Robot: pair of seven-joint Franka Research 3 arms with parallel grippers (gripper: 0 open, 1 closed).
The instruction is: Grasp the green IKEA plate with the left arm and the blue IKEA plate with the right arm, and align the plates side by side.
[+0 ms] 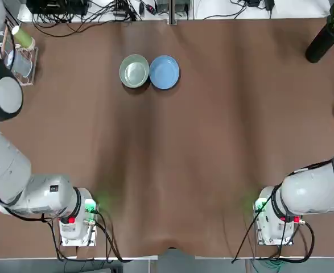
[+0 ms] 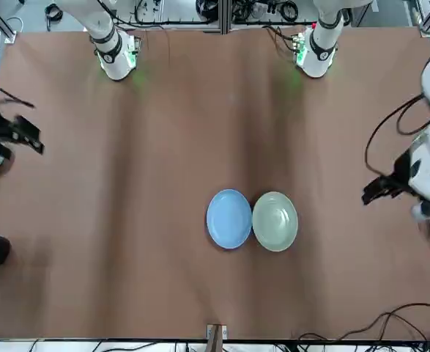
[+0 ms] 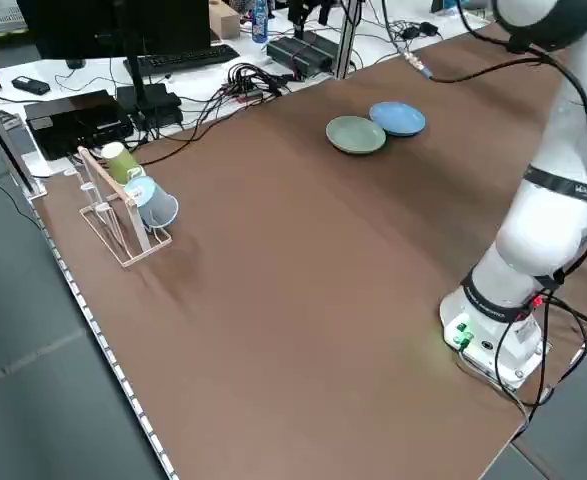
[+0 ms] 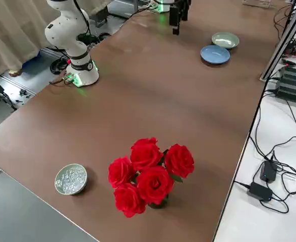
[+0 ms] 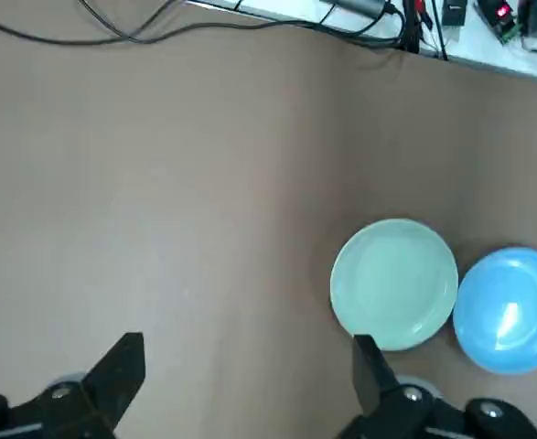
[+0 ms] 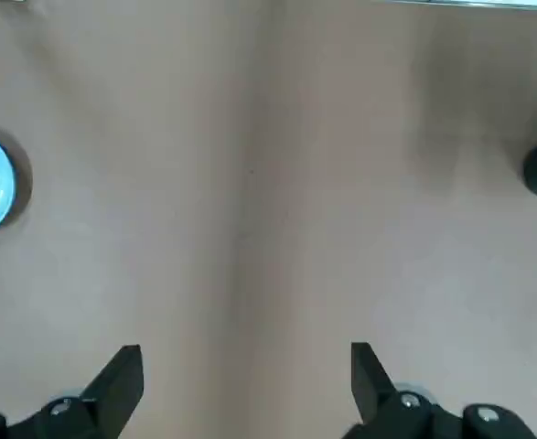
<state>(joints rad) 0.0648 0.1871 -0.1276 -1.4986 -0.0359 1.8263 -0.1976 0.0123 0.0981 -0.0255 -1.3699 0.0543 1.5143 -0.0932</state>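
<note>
Showing both hands spread, wrist views catch what the top view misses: left hand (image 5: 248, 366), right hand (image 6: 246, 375).

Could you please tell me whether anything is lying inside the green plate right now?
Nothing: the green plate shows a bare centre. It sits on the brown table beside the blue plate; its underside is hidden.

even, bright overhead light, soft shadows under the plates (image 1: 149, 72), slight blur on wrist views.
</note>
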